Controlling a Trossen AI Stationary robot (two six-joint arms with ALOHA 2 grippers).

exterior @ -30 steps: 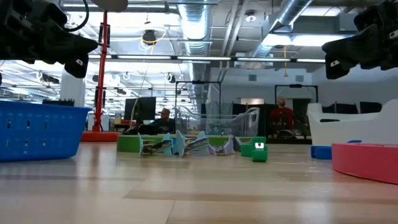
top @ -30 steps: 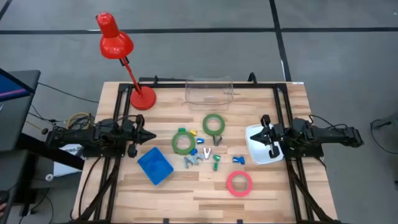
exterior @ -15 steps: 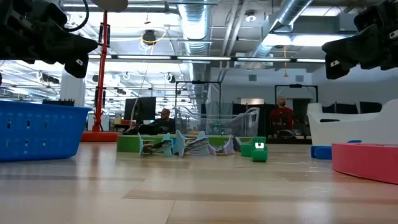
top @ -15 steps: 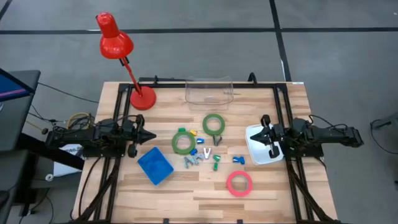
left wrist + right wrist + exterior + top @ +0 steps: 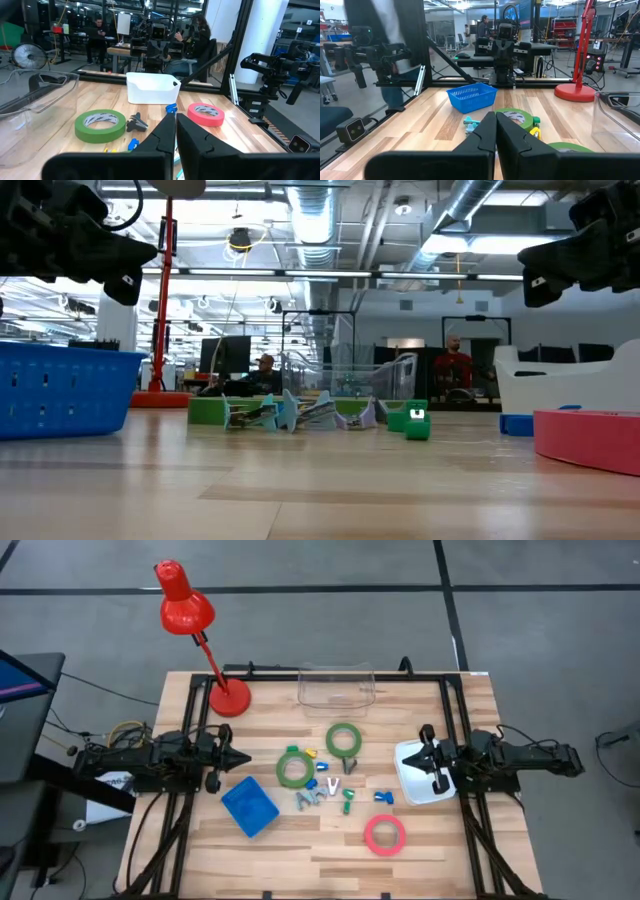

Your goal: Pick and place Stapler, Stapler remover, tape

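Three rings of tape lie flat, open centres up, mid-table: two green rings (image 5: 295, 769) (image 5: 344, 740) side by side toward the far half, the pink-red ring (image 5: 385, 834) nearer the front edge, with small coloured pieces (image 5: 325, 792) scattered between them. The left gripper (image 5: 243, 758) stretches level from the left edge, fingers pressed together and empty, tip just beyond the far edge of the blue basket (image 5: 249, 806). The right gripper (image 5: 425, 757) reaches in level from the right, closed and empty, over the white bin (image 5: 413, 790).

red lamp (image 5: 190, 625), blue basket (image 5: 249, 806), clear bin (image 5: 336, 686)
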